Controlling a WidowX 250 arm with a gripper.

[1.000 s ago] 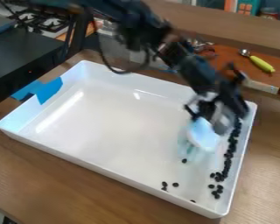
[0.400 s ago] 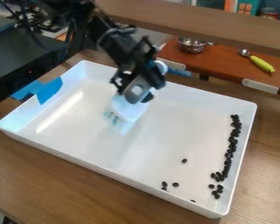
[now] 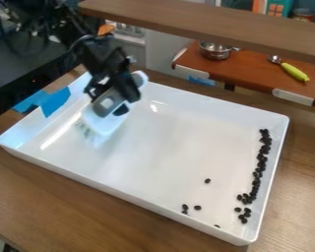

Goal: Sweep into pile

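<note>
The black gripper [image 3: 110, 98] hangs over the left part of the white tray, shut on a white and pale-blue brush [image 3: 102, 122] that is tilted, its bristles pointing down to the left. Dark beans [image 3: 261, 160] lie in a narrow line along the tray's right wall. Several more beans [image 3: 243, 216] sit near the front right corner. A few are scattered by the front wall, and a single bean [image 3: 207, 181] lies apart, farther in. The brush is well to the left of all the beans.
The white tray [image 3: 186, 222] with raised walls stands on a wooden table [image 3: 75, 209]. Blue tape [image 3: 55, 101] covers part of its left wall. Behind are a wooden shelf [image 3: 206, 22], a metal pot [image 3: 215, 50] and a yellow-green handled utensil [image 3: 294, 72].
From the tray's right side, the gripper has moved left with the brush, uncovering the upper end of the bean line. The visible beans keep their places.
</note>
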